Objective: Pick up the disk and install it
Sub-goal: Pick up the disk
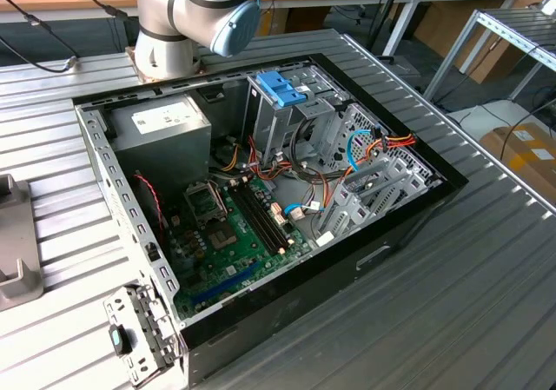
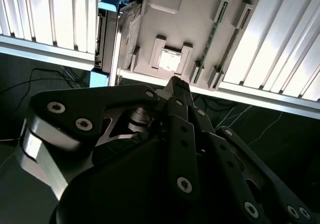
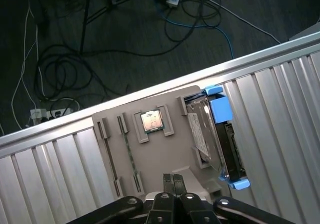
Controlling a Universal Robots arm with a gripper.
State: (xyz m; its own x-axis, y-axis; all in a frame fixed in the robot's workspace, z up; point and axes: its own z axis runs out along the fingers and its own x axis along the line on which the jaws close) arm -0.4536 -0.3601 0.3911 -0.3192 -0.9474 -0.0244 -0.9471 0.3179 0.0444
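In the first wrist view the disk [image 3: 216, 134] stands on edge in a slot of a grey tray [image 3: 165, 156], below the gripper [image 3: 173, 178] and off to one side of it. The gripper's fingers are pressed together with nothing between them. A chip [image 3: 151, 120] sits in the tray ahead of the fingertips. The tray lies at the edge of a slatted table [image 3: 50, 169], with cables [image 3: 65, 69] on the floor beyond.
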